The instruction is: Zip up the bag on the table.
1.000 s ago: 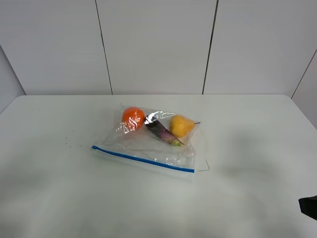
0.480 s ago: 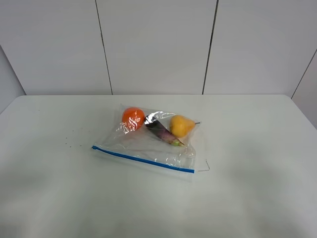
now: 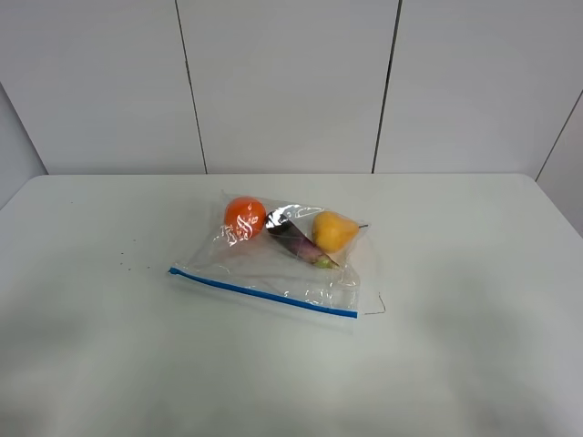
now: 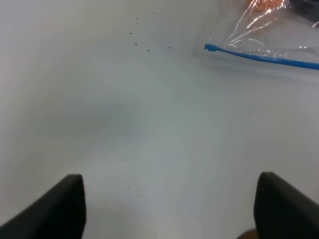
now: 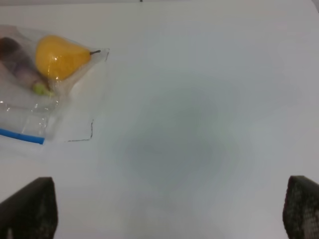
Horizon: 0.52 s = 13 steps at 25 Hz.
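Note:
The bag (image 3: 273,269) lies flat near the middle of the table (image 3: 474,273). It is clear crinkly plastic, and its blue zipper strip (image 3: 264,293) runs along the near edge. Inside are an orange toy fruit (image 3: 244,217), a purple eggplant (image 3: 296,242) and a yellow pear (image 3: 333,230). No gripper shows in the exterior view. My left gripper (image 4: 172,201) is open and empty over bare table, well short of the zipper's end (image 4: 212,48). My right gripper (image 5: 164,209) is open and empty, off to the side of the bag (image 5: 25,109) and the pear (image 5: 60,57).
A few tiny dark specks (image 3: 127,262) dot the table left of the bag. A thin dark corner mark (image 3: 375,308) is drawn by the bag's right end. A white panelled wall (image 3: 291,82) stands behind the table's far edge.
A dark piece of the right arm at the lower right edge of the exterior view one second ago has left the view. The bag has not moved.

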Available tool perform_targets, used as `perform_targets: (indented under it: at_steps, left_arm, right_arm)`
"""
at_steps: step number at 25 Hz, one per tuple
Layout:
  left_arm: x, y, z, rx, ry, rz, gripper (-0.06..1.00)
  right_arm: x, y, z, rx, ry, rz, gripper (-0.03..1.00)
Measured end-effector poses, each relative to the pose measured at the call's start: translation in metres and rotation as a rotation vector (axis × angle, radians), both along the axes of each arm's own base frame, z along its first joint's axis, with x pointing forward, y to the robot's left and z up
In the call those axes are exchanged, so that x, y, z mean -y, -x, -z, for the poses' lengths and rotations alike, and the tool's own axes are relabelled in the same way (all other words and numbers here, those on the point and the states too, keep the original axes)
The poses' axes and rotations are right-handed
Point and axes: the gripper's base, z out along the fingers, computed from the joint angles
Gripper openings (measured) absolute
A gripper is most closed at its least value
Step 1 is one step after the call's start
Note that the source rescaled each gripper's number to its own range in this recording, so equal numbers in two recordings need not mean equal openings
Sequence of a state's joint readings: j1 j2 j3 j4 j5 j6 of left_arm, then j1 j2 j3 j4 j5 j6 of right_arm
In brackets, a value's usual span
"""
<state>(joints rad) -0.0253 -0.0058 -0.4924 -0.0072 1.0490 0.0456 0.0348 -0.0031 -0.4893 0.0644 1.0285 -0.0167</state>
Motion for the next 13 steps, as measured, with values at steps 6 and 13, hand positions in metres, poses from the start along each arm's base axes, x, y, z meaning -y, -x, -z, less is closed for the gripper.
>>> perform_targets:
  at_steps: [6, 13]
  left_arm:
    - [0.0000, 0.0000, 0.0000, 0.000, 0.000, 0.000, 1.00]
    - [0.0000, 0.0000, 0.0000, 0.000, 0.000, 0.000, 1.00]
  right_arm:
    - [0.0000, 0.0000, 0.0000, 0.000, 0.000, 0.000, 1.00]
    - [0.0000, 0.0000, 0.0000, 0.000, 0.000, 0.000, 1.00]
